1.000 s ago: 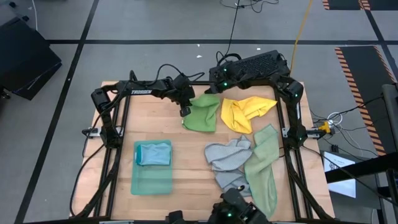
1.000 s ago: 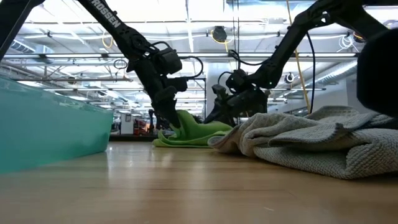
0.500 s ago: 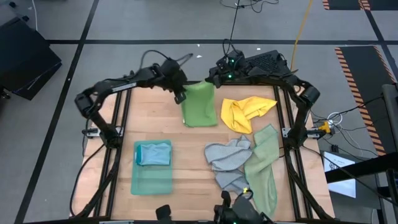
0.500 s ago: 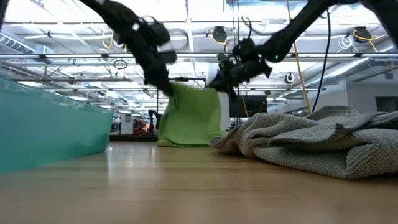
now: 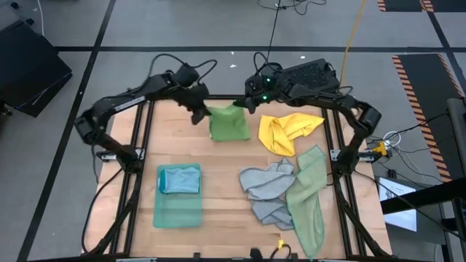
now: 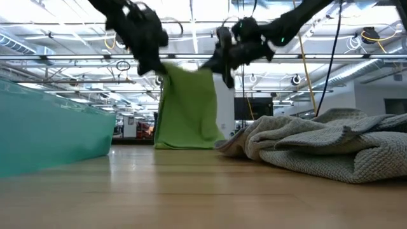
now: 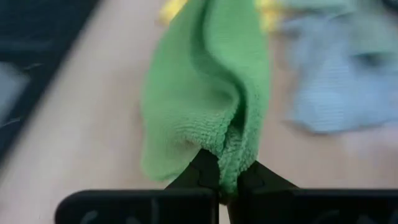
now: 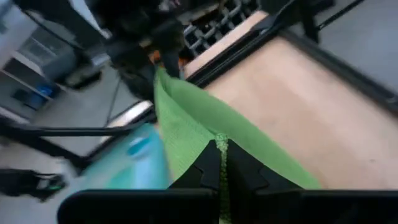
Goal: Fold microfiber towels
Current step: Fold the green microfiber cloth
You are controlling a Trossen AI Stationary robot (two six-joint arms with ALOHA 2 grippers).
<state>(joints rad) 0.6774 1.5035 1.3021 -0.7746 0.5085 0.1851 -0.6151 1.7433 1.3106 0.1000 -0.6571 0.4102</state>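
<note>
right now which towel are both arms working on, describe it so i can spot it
Look to the far edge of the wooden table, between the two arms. The bright green towel hangs there, the left gripper and right gripper each shut on a top corner. Unlike the yellow towel and grey towel lying crumpled nearby, it hangs as a flat sheet.

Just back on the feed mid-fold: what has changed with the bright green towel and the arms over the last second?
The bright green towel went from a crumpled heap on the table to hanging stretched between both grippers. The right gripper closed on its corner; the left gripper, already clamped, rose with it toward the table's far edge. The yellow towel, grey towel, sage towel and teal bin stayed put.
</note>
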